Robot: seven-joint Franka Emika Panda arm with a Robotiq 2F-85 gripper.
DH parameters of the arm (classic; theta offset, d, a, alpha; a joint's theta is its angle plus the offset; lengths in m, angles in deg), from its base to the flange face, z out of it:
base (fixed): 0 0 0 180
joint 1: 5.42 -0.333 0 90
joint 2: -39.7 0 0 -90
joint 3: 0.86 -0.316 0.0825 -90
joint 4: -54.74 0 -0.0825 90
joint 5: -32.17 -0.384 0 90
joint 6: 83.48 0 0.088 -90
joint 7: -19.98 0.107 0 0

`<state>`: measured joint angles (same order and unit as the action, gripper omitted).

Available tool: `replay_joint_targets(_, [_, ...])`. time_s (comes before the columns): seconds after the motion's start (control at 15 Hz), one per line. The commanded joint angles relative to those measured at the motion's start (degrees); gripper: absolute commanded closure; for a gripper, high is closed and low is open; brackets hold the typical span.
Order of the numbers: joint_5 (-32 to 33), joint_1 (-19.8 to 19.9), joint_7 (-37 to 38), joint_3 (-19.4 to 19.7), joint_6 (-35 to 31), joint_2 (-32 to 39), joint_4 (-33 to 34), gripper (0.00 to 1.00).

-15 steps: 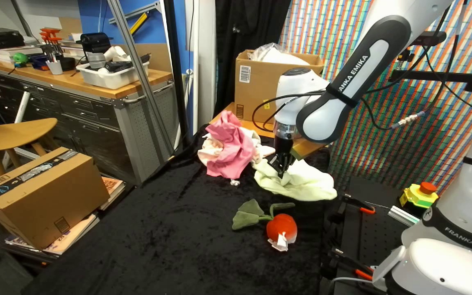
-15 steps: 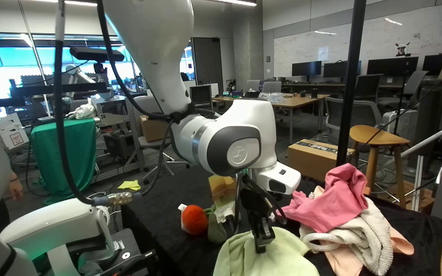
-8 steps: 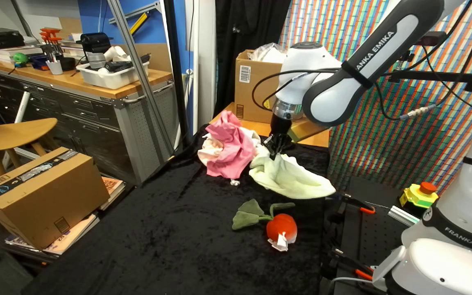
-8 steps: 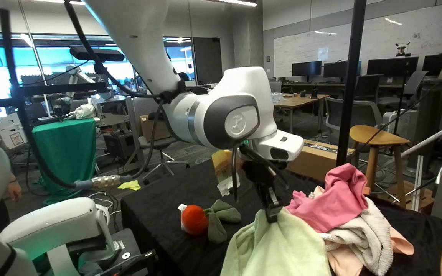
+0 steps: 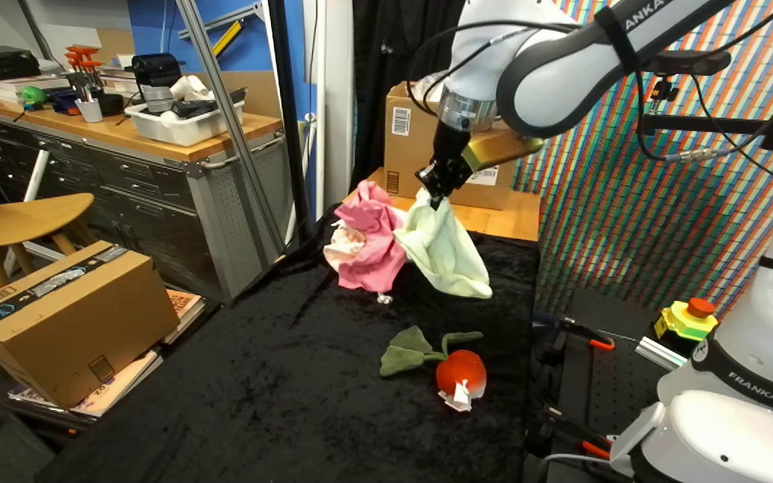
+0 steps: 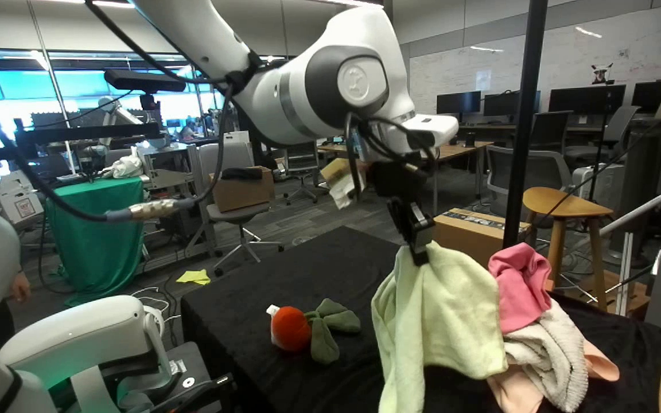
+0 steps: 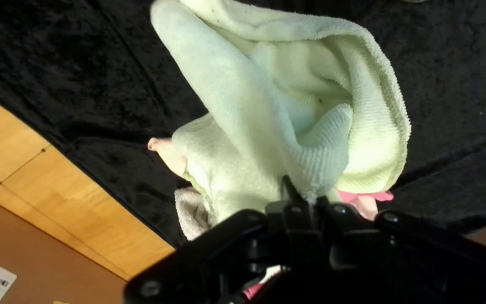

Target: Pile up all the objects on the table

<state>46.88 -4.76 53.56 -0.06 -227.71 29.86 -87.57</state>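
Counter (image 5: 272, 382): black fabric; its nap may well catch cloth, so carrying beats dragging.

Pile (image 6: 537, 321): toward one end of the counter, with pink cloth (image 5: 372, 231) on top, and an off-white towel (image 6: 557, 358) and peach cloth (image 6: 515, 391) showing lower down. It looks loose and easy to knock askew.

Pale green cloth (image 6: 457, 310): hanging in folds from the tool (image 6: 420, 258), beside the pile and overlapping it in both exterior views; whether the two touch I cannot tell. The step in hand, I judge, is laying it on the pile. Do it well by bringing the held end past the pink cloth's peak, high enough that the trailing tail does not sweep the pile sideways, then lowering slowly so the fabric folds down onto the middle.

Tool: pinching a gathered fold of the pale green cloth, the rest free to swing. Better to let go only once the weight lies on the pile, then rise straight up so that nothing is plucked away.

Red-and-white item (image 5: 461, 371): on the counter, well apart from the pile, not yet gathered. Its soft-looking dark green leaves (image 5: 408, 352) should pinch more easily than the round body.
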Motion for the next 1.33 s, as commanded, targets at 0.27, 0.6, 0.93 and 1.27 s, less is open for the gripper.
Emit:
replay_joint_targets(0.27, [5.6, 2.0, 2.3, -2.9, 14.9, 8.0, 22.4, 0.96])
replay_joint_targets(0.6, [5.9, 1.4, 0.8, -0.1, 18.6, 18.7, 35.6, 0.96])
replay_joint_targets(0.93, [3.1, 0.6, -1.1, 2.5, 21.2, 29.2, 45.4, 0.96])
replay_joint_targets(1.27, [-3.6, 1.0, -5.1, 3.6, 22.8, 38.8, 50.2, 0.96])
